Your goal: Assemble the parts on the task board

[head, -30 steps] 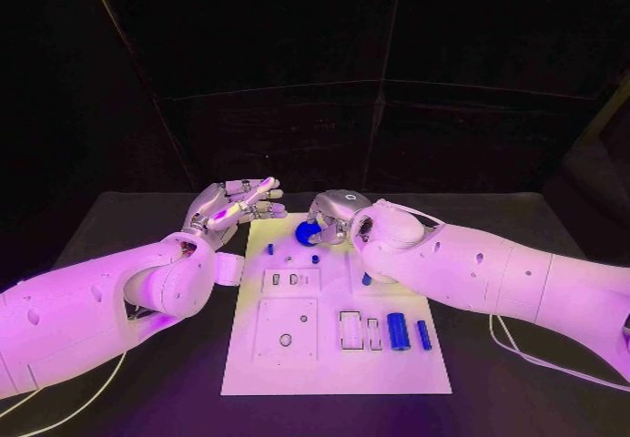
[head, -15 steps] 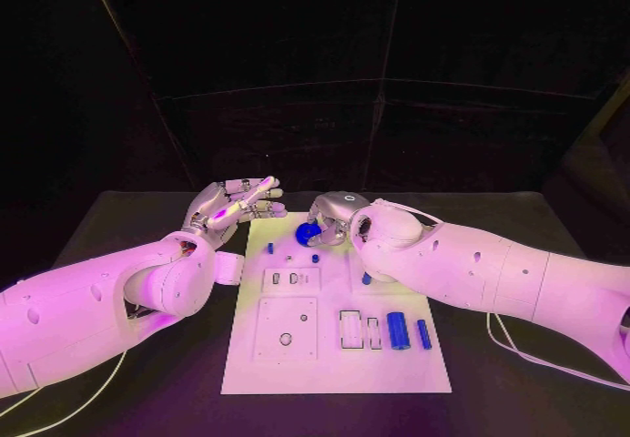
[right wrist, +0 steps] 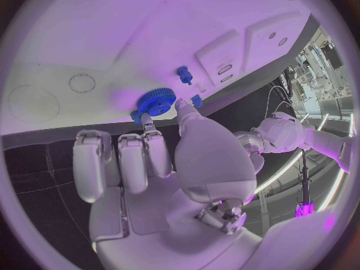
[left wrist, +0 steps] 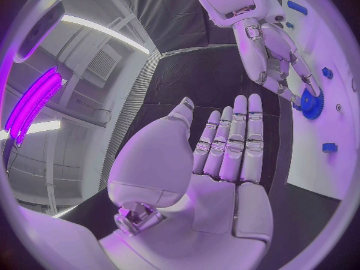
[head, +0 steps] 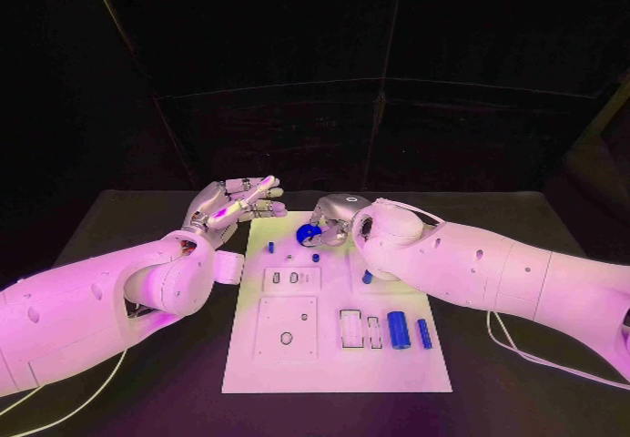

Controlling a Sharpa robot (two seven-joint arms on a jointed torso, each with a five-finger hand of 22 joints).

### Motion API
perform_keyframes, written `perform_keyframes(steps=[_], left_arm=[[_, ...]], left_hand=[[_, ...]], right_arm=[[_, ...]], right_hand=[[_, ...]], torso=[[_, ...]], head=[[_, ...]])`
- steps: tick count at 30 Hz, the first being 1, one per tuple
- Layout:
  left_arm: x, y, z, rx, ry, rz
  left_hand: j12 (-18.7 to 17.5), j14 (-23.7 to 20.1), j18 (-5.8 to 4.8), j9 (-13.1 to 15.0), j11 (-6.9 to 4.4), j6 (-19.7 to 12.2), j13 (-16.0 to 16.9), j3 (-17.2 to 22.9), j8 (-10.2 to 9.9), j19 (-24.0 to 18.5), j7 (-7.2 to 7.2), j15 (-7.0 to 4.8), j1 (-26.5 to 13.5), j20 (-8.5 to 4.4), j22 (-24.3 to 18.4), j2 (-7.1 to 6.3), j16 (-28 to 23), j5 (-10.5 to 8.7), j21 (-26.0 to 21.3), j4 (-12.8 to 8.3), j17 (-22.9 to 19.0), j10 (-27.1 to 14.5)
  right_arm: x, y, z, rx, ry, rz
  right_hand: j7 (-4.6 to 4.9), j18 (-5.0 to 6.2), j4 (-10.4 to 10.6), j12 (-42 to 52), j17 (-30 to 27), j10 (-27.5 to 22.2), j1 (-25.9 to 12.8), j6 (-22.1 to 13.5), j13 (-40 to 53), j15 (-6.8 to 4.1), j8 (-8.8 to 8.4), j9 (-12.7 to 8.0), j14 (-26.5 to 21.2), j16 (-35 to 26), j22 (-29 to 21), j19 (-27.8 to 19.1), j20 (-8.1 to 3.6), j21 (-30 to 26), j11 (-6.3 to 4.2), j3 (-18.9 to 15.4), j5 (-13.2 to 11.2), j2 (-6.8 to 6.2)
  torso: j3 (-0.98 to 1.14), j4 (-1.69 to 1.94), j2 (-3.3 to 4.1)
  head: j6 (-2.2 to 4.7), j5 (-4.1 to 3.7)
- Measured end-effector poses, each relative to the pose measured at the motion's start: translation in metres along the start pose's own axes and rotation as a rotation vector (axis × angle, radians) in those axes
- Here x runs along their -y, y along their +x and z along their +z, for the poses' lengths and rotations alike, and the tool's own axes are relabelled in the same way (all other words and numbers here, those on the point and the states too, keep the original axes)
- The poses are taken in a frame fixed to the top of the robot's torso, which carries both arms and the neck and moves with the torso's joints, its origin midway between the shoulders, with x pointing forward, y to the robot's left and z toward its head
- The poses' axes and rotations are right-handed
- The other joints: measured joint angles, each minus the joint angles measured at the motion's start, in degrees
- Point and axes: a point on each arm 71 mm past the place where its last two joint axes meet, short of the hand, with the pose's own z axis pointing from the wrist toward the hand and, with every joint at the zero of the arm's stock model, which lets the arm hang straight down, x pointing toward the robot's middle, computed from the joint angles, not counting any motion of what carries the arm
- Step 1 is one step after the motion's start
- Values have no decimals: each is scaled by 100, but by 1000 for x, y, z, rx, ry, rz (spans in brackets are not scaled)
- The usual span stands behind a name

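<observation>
The gear [right wrist: 156, 101], a blue toothed wheel, sits at the far end of the board [head: 329, 369], near its far edge and about midway across. The right hand [head: 339, 217] grasps it: in the right wrist view the thumb [right wrist: 189, 115] and one finger [right wrist: 147, 126] pinch its rim from opposite sides, the other fingers hanging alongside. The left wrist view shows the same pinch, fingertips closing on the gear [left wrist: 312, 104] just over the white plate. Whether the gear is touching the board or is held slightly above it cannot be told. My reading is that the rim grip leaves the middle of the gear free so it can drop over a post or into a seat.

Close by, toward the near side, small blue pegs [head: 270, 247] stand in the board, and another blue piece [head: 366, 277] lies by the right edge. Nearer still are raised plates with slots [head: 290, 279] and holes. Toward the near right corner a thick blue cylinder [head: 398, 330] and a thinner one [head: 424, 333] lie side by side next to open rectangular pockets, apparently waiting their turn.

The left hand [head: 234, 206] hovers off the board's far left corner, released, palm flat and fingers straight and together, holding nothing; it seems parked clear of the work.
</observation>
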Motion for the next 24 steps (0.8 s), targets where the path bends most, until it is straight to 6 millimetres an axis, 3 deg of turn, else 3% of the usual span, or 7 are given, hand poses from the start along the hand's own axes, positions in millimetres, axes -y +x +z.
perform_keyframes(steps=[9,14,19,24], left_arm=[[0,-1,0,1,-1,1],[0,-2,-1,3,-2,2],[1,-6,-2,10,-2,6],[1,-8,-2,14,-3,8]], left_hand=[[0,0,0,0,0,0,0,0,0,0,0,0,0,0,0,0,0,0,0,0,-1,0],[0,0,0,0,0,0,0,0,0,0,0,0,0,0,1,0,0,0,0,0,-1,0],[0,0,0,0,0,0,0,16,-22,0,0,0,30,0,1,30,-28,0,0,-15,4,0],[0,0,-1,0,0,-1,0,16,-22,0,0,0,29,0,1,30,-28,0,0,-15,4,0]], right_arm=[[10,-2,-6,12,15,14],[24,-9,-21,82,15,46],[56,-19,-47,138,27,117],[104,-25,-76,127,56,232]], right_hand=[[5,0,59,34,-1,0,-28,5,0,0,0,0,0,22,0,0,0,0,0,-59,160,33],[-15,0,17,57,-1,0,186,26,0,0,1,0,0,45,0,0,0,0,-1,-100,239,60],[-16,0,-83,39,-1,0,374,67,0,0,1,0,0,45,0,0,0,0,-1,-148,105,6],[-84,0,-474,-225,-1,-187,1005,77,0,0,-15,-1,0,17,0,0,0,-155,-85,-102,10,-31]], torso=[[2,-3,0],[4,-7,0],[4,-21,-8],[6,-60,-18]], head=[[4,-1],[29,-3],[53,-11],[96,-24]])
